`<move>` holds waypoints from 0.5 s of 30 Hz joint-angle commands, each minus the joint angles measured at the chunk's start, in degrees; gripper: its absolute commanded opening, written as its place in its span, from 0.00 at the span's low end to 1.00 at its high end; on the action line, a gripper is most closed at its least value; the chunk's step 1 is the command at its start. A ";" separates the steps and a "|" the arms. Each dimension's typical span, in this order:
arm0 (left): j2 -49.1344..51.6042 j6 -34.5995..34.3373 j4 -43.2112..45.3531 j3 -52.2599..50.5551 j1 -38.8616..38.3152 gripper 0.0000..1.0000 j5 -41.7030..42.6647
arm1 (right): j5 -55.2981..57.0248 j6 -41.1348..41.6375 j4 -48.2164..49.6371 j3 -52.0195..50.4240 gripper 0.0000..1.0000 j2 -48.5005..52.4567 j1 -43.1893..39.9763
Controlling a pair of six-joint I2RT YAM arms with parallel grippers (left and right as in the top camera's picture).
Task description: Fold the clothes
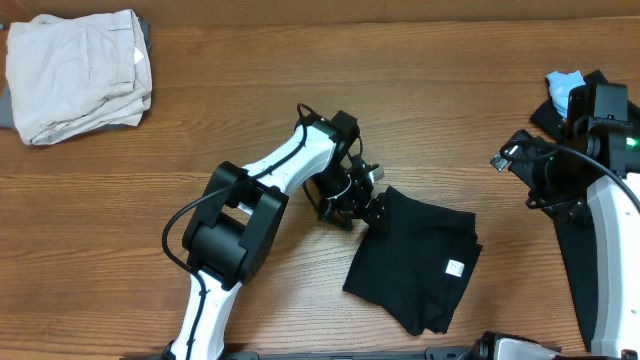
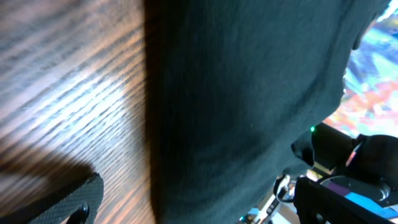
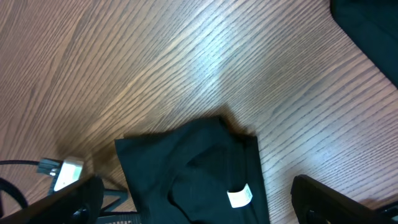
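Observation:
A black garment (image 1: 415, 262) lies folded on the table right of centre, its small white label (image 1: 453, 268) facing up. My left gripper (image 1: 362, 207) sits low at its upper left corner, jaws open. In the left wrist view the black fabric (image 2: 242, 106) fills the middle and one finger (image 2: 68, 199) rests over bare wood beside its edge. My right gripper (image 1: 515, 158) hovers open, up and to the right of the garment. Its wrist view shows the garment (image 3: 186, 174) and label (image 3: 240, 196) between spread fingers (image 3: 323, 199).
A stack of folded cream clothes (image 1: 80, 75) sits at the back left corner. A heap of black and light blue pieces (image 1: 568, 92) lies at the back right, partly under the right arm. Bare wooden table (image 1: 250, 110) lies between them.

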 commanded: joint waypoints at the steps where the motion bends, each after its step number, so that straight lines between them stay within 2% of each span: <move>1: -0.94 -1.22 1.70 -2.54 -0.33 1.00 5.79 | -0.31 -0.44 0.59 1.27 1.00 -0.42 -0.28; 10: -0.94 -6.69 6.01 -3.98 -3.21 1.00 4.66 | -0.31 -0.44 1.07 1.27 1.00 -0.42 -0.26; 11: -0.94 -7.80 6.49 -3.98 -3.74 0.98 3.52 | -0.31 -0.46 1.07 1.27 1.00 -0.42 -0.26; 13: -0.94 -10.10 7.10 -4.04 -4.39 0.88 0.79 | -0.28 -0.46 1.07 1.25 1.00 -0.42 -0.26; 15: -0.94 -12.13 7.23 -4.04 -5.07 0.85 -1.29 | -0.28 -0.46 1.07 1.25 1.00 -0.42 -0.26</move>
